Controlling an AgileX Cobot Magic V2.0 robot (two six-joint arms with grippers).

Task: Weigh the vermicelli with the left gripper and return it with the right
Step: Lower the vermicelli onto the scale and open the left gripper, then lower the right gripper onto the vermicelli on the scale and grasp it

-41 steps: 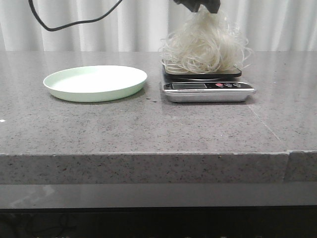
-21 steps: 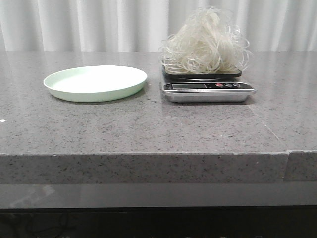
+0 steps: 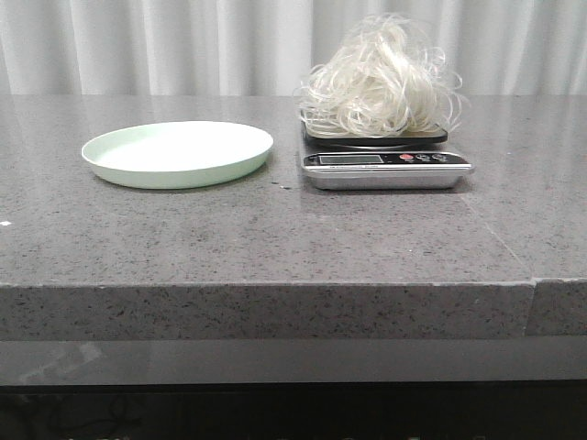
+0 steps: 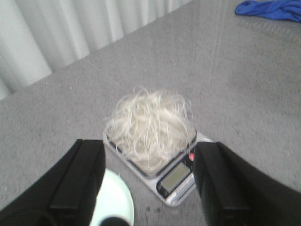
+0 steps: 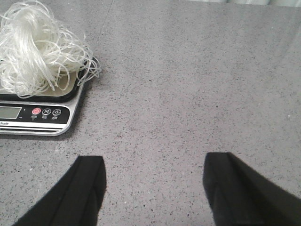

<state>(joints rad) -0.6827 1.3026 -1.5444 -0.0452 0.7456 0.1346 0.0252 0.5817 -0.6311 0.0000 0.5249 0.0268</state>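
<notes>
A pale tangle of vermicelli (image 3: pixel 381 81) lies heaped on the platform of a silver kitchen scale (image 3: pixel 385 170). It also shows in the left wrist view (image 4: pixel 150 125) and the right wrist view (image 5: pixel 35 47). My left gripper (image 4: pixel 148 162) is open and empty, high above the scale (image 4: pixel 178 181). My right gripper (image 5: pixel 153 172) is open and empty over bare counter, to the side of the scale (image 5: pixel 35 117). Neither gripper shows in the front view.
An empty pale green plate (image 3: pixel 177 152) sits on the grey stone counter left of the scale; its rim shows in the left wrist view (image 4: pixel 120 202). A blue cloth (image 4: pixel 273 9) lies far off on the counter. White curtains hang behind.
One second ago the left gripper was at the top of the front view, pinching the top of the vermicelli. It has let go and risen out of view; the heap has settled on the scale.
</notes>
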